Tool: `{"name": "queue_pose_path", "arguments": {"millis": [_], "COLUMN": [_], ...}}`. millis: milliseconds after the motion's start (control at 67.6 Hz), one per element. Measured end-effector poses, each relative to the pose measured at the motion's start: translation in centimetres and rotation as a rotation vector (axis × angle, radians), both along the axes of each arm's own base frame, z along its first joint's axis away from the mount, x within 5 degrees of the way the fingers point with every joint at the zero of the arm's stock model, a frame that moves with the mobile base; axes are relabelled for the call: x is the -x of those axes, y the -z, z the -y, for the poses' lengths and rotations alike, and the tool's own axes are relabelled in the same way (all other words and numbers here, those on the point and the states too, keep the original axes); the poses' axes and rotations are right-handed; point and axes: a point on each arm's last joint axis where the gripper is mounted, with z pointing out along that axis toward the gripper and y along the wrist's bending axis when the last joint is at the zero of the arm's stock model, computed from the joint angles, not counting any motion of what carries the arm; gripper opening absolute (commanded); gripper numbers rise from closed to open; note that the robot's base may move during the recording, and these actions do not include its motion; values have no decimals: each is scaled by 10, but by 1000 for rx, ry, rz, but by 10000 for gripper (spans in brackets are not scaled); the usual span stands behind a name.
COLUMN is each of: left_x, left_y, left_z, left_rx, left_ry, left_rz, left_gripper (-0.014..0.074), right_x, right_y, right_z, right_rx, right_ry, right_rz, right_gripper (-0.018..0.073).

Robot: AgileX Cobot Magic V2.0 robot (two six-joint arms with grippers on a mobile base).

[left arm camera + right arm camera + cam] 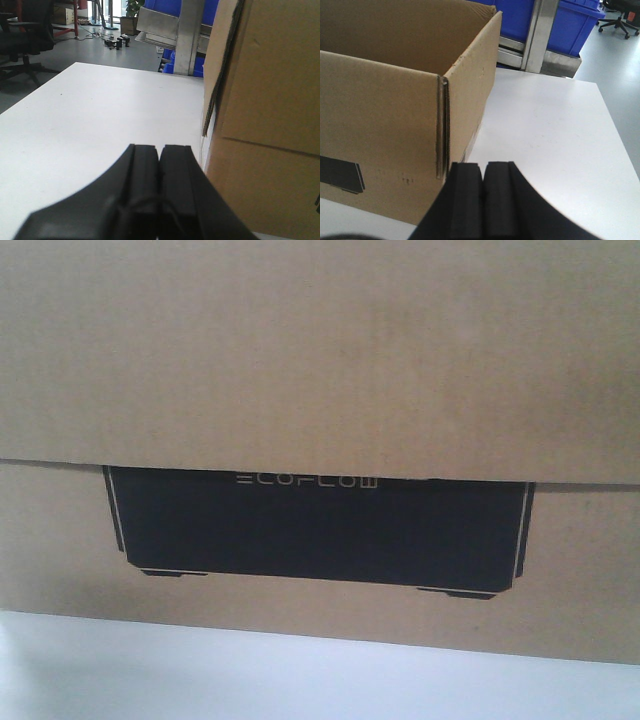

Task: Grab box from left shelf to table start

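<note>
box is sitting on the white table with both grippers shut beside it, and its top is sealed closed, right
Not quite. The box is on the white table with the left gripper and right gripper shut beside it, but its top is open: the right wrist view shows its bare inside wall.

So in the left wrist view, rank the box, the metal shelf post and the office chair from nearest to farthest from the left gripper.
1. box, right beside the left gripper
2. metal shelf post, beyond the table's far edge
3. office chair, far left on the floor; close to the post's depth
</note>
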Motion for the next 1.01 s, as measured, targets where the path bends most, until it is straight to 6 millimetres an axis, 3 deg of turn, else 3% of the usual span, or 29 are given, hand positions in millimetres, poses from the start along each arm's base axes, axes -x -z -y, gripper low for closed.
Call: {"name": "queue_pose_path", "arguments": {"millis": [104,311,458,1006], "left_x": [0,0,0,0], "left_y": [0,0,0,0], "left_z": [0,0,0,0], "left_rx": [0,0,0,0], "left_ry": [0,0,0,0], "left_rz": [0,0,0,0], "left_gripper": [-92,-92,-92,-92], "right_x": [-14,-44,-54,-55], "right_y": [16,78,112,111], "right_z": [1,8,10,10], "right_rx": [-26,4,34,34], "right_ry": [27,100,107,108], "right_rz": [27,50,90,139], "right_gripper": [56,56,56,56]}}
